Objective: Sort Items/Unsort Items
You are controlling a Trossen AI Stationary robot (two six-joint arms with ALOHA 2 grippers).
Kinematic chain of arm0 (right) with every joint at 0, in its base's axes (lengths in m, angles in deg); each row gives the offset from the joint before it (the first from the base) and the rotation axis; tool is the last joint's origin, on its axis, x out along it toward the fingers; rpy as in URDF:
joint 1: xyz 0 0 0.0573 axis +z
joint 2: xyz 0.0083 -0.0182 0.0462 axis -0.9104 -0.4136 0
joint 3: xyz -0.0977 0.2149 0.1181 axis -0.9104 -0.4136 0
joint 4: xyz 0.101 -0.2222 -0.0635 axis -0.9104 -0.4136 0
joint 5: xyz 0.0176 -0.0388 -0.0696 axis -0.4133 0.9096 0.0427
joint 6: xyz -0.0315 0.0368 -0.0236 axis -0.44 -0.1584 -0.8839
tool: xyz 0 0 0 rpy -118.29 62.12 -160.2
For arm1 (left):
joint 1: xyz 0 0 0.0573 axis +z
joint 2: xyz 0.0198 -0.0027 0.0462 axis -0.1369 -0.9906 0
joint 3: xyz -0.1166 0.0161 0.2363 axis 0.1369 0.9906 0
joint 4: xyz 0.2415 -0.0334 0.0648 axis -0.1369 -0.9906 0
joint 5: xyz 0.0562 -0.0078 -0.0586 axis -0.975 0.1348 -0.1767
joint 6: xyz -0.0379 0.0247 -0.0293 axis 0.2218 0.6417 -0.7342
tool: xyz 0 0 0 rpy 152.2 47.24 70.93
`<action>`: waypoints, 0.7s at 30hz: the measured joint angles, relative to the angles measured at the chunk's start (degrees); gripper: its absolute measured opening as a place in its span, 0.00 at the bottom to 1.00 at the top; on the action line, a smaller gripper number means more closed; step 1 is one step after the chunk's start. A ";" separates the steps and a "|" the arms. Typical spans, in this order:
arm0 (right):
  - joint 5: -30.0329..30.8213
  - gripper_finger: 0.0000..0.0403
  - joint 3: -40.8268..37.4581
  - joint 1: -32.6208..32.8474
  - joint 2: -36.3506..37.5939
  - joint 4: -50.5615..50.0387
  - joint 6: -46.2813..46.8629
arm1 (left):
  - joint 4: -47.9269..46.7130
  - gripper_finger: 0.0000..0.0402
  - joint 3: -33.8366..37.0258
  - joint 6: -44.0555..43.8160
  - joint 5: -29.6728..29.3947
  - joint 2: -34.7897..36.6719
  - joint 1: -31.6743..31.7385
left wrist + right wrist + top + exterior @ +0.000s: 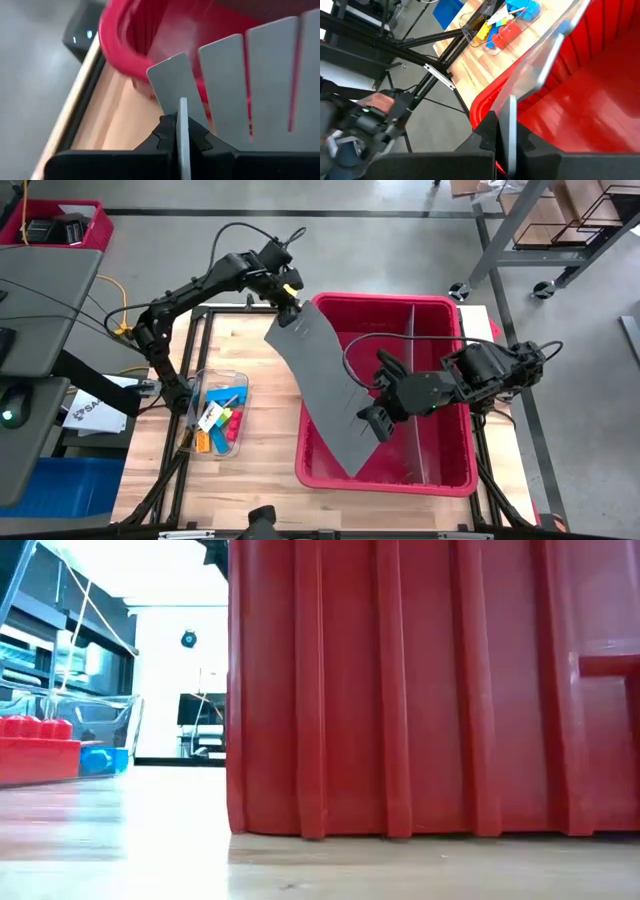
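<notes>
Both claws are clamped on one grey slotted divider panel: the left claw is closed on its corner at about eleven o'clock of the red bin, and the right claw is closed on its edge over the bin's middle. The panel is held tilted, partly above the bin and partly over the desk.

The items are gathered in a clear tray on the desk, at about nine o'clock of the bin, apart from both claws.

A slip is judged possible, since the thin sheet is pinched only at its edges; uneven pulling by the two arms could bend it or twist it free. A swing toward nine o'clock could knock the tray.

Much is hidden: the low view is filled by the bin's outer wall, the bin floor beneath the panel is covered, and the pieces in the tray cannot be told apart singly.
</notes>
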 joint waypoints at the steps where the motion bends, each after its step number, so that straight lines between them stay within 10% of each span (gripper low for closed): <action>1: 0.53 0.00 0.02 0.37 0.12 -0.39 0.08 | 0.65 0.00 -0.67 1.64 0.55 0.69 0.04; 21: 5.09 0.00 -0.02 10.29 -3.97 -0.03 11.81 | 40.14 0.00 -3.19 17.58 17.84 0.93 -3.56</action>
